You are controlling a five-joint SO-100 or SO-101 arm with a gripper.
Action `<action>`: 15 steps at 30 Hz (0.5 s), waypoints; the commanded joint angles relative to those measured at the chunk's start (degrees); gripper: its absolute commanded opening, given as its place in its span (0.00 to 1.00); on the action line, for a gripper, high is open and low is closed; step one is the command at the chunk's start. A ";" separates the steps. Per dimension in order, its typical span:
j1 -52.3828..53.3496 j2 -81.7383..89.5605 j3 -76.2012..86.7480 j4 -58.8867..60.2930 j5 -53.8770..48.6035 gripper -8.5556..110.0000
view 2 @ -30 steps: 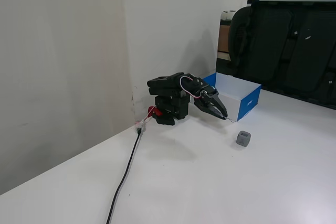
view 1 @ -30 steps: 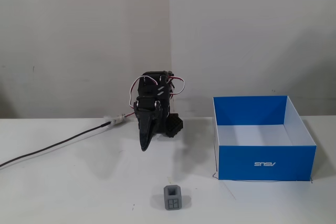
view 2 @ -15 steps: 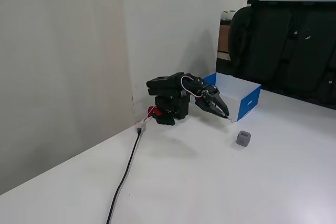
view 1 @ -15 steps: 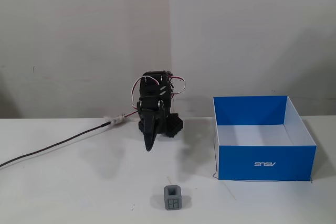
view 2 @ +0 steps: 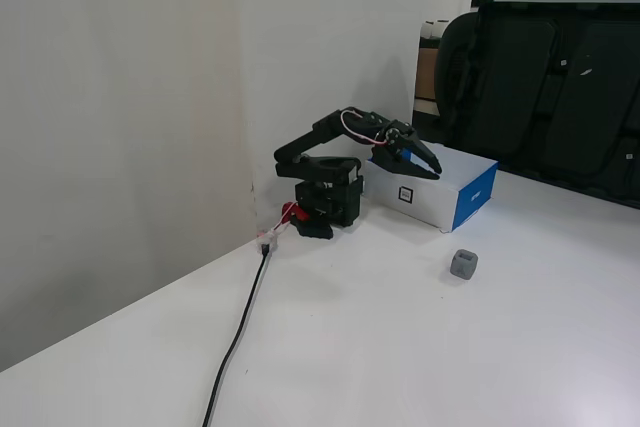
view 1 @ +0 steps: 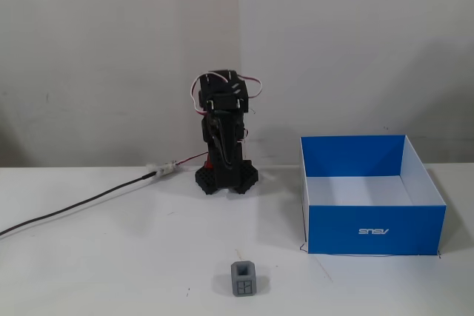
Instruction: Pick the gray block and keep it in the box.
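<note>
The gray block (view 1: 244, 279) stands on the white table near the front edge, its window-patterned face toward the camera; in the other fixed view it (view 2: 463, 264) sits right of the arm. The blue box (view 1: 333, 227) stands open-topped at the right, holding nothing, and shows in the other fixed view (view 2: 478, 192) behind the gripper. The black arm is folded at the back of the table. My gripper (view 2: 430, 168) looks shut and holds nothing, hanging above the table beside the box, well apart from the block. In the front-on fixed view the gripper (view 1: 221, 152) points toward the camera.
A black cable (view 1: 74, 209) runs from the arm's base to the left across the table, and shows in the other fixed view (view 2: 240, 327). A white wall stands close behind the arm. Black chairs (view 2: 560, 87) stand beyond the table's far side.
</note>
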 commanded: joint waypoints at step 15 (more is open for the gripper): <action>-1.14 -54.23 -28.21 0.79 -0.26 0.07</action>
